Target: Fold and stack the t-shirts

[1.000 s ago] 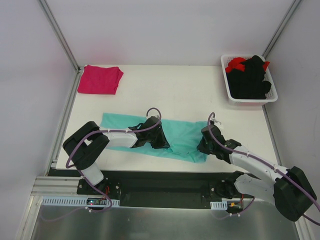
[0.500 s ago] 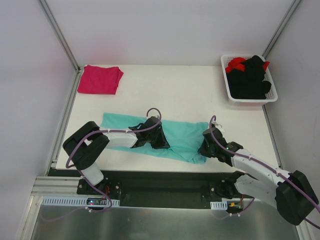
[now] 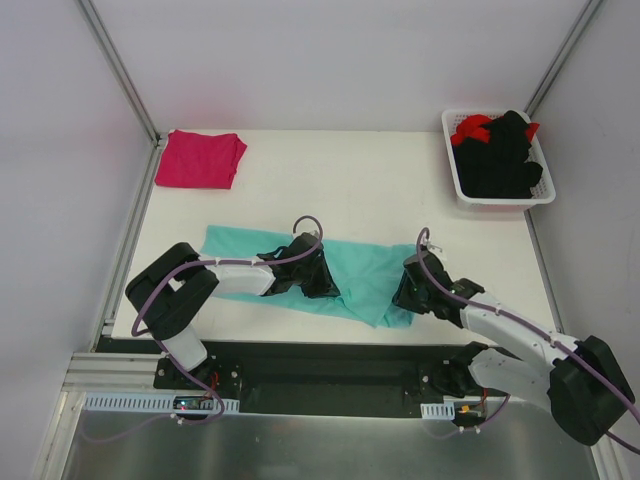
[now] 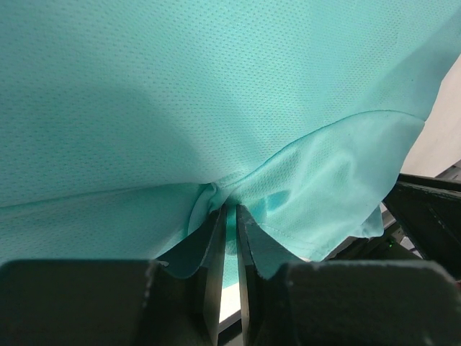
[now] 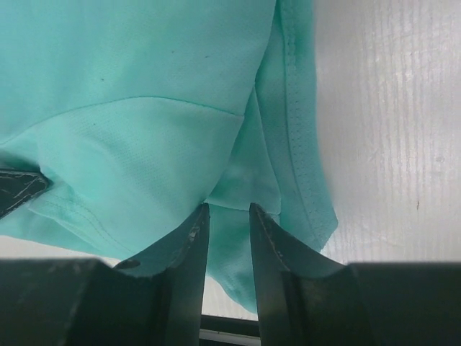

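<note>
Left pincer (image 4: 229,220): almost closed, nipping a fold of the teal t-shirt (image 3: 372,268). Right pincer (image 5: 227,216): narrow gap, loose at its hem. Teal t-shirt: one, spread along the near edge; probably light, limp and slippery, best gripped at hems or corners. Pink t-shirt (image 3: 200,158): one, folded, far left corner. Basket (image 3: 500,203): one, far right corner.

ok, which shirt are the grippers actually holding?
The teal t-shirt, spread near the front edge: only the left gripper pinches it. The pink t-shirt lies folded at the far-left corner; black and red garments sit in the white basket.
</note>
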`<state>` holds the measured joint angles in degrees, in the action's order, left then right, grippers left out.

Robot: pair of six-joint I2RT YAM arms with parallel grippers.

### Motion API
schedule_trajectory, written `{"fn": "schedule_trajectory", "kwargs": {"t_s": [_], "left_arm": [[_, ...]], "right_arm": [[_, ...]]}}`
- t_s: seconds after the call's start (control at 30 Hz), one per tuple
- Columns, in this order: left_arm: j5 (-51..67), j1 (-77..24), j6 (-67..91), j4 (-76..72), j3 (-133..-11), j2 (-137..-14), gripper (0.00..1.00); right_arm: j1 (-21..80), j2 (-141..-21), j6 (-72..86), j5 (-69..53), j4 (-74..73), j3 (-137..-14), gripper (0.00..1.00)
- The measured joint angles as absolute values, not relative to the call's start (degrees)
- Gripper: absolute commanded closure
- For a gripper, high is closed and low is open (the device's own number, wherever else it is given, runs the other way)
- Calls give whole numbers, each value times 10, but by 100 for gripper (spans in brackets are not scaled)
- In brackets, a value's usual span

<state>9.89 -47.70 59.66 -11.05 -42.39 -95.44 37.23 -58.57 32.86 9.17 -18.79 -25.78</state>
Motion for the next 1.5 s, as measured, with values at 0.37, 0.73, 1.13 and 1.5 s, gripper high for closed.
{"fn": "schedule_trajectory", "kwargs": {"t_s": [0.37,0.73,1.13,1.5], "left_arm": [[99,-480,596,-105,-427,-954,89],[99,-480,596,-100,-429,-955,89],[99,-480,596,-100,-429,-955,88],[80,-489,560,-43,-477,-940,7]], "right_arm": [[379,-546,329,92,-229,-283,68],[450,-565,361,98,-230,-284,69],[508,-615,392,105,-216,-303,68],[509,-617,390,126,-247,-359,62]]}}
